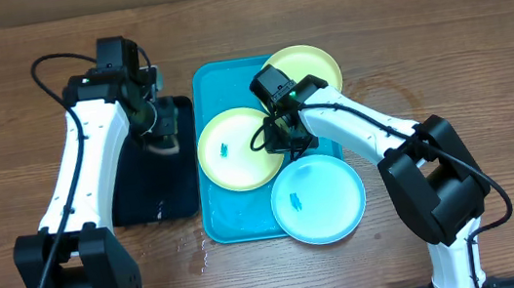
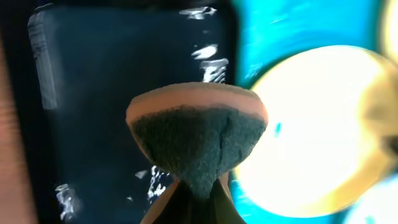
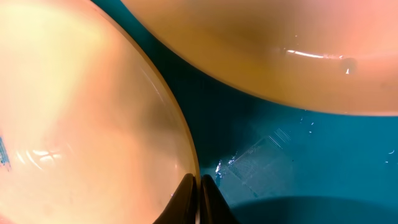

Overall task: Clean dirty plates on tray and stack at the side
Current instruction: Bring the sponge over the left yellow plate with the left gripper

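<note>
Three plates lay on one turquoise tray [image 1: 247, 226], beside one black tray [image 1: 150, 192] and one sponge [image 2: 198, 134]. Two plates were yellow-green rimmed and one was light blue. The tray sat mid-table, its long axis running from the robot's side toward the far edge, with the black tray just beside its left rim.

The far yellow-green plate [image 1: 311, 64] overhung the tray's far right corner. The middle yellow-green plate [image 1: 230, 162] lay flat on the tray's left half and carried a small blue smudge. The light blue plate [image 1: 328, 204], also smudged, rested at the near right and stuck out past the right rim.

One left gripper [image 1: 163, 136] hung over the black tray's far right part. Its jaws were clamped on the sponge, pinching it at the narrow lower end, dark rough face toward the wrist camera.

One right gripper [image 3: 198, 194] was down between the two yellow-green plates, low over the tray floor. Its jaws stood together, tips right at the rim of the middle yellow-green plate. Whether that rim was pinched between them I could not tell.
</note>
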